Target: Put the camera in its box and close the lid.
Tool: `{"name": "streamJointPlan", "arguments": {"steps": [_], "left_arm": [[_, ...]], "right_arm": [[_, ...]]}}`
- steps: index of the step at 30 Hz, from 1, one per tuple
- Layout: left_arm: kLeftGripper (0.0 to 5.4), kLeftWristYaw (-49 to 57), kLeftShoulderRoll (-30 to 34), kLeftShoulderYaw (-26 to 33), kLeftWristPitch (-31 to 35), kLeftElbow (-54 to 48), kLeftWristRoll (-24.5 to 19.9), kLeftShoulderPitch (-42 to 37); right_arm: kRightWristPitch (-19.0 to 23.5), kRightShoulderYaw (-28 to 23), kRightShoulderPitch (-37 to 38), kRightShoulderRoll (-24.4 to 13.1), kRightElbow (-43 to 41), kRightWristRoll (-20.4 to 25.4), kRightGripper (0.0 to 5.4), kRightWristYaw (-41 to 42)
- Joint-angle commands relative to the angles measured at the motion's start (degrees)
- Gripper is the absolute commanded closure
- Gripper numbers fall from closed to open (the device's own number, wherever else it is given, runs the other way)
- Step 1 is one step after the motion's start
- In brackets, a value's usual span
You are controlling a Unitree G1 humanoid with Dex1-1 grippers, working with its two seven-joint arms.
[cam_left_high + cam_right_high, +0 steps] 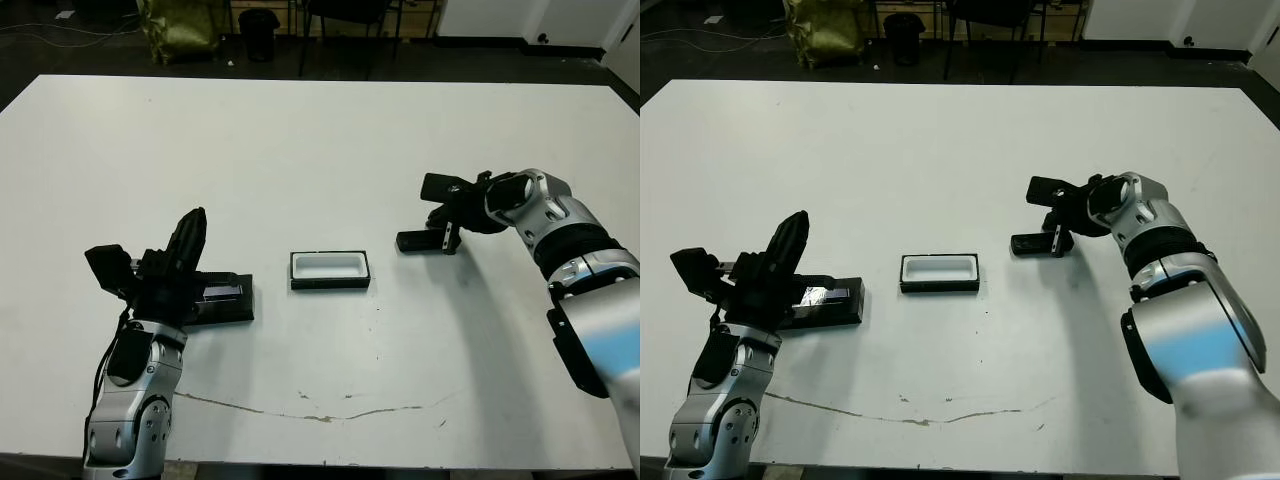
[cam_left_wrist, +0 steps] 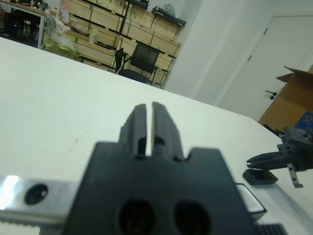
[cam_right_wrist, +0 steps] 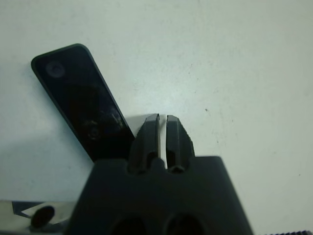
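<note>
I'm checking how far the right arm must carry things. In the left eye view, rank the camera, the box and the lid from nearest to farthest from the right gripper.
1. The camera: on the table right by the right gripper, on its left.
2. The box: mid-table, further left, open.
3. The lid: farthest, at the left gripper.

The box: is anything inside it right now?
Nothing: the box shows only its bare white inside. The camera lies flat on the table beside it, under the right gripper. The lid lies apart, partly covered by the left gripper.
</note>
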Motion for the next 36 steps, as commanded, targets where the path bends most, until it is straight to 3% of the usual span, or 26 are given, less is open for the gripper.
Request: {"name": "streamJointPlan", "arguments": {"steps": [1, 11, 17, 21, 33, 36], "left_arm": [[5.39, -0.1, 0.1, 0.2, -0.1, 1.1, 0.4, 0.3], [5.39, 0.8, 0.0, 0.2, 0.5, 0.5, 0.2, 0.4], [5.39, 0.4, 0.2, 0.1, 0.0, 0.7, 0.5, 0.3], [5.39, 0.9, 0.2, 0.1, 0.7, 0.2, 0.5, 0.4], [5.39, -0.8, 0.0, 0.5, -0.3, 1.5, -0.8, 0.0], [5.39, -0.5, 0.0, 0.2, -0.7, 1.5, -0.1, 0.1]], "right_arm": [[-0.6, 1.4, 3.7, -0.4, 0.8, -1.1, 5.4, 1.7], [0.0, 0.5, 3.7, -1.4, 0.1, 0.6, 5.4, 5.4], [4.3, -0.6, 3.7, -1.5, -0.4, 2.5, 5.4, 9.7], [3.3, -1.7, 4.6, -2.6, -1.3, 4.1, 5.4, 11.7], [6.4, -2.9, 6.4, -4.6, -5.0, 6.5, 5.4, 15.6], [5.1, -2.7, 7.4, -5.1, -6.9, 7.0, 5.4, 16.9]]}}
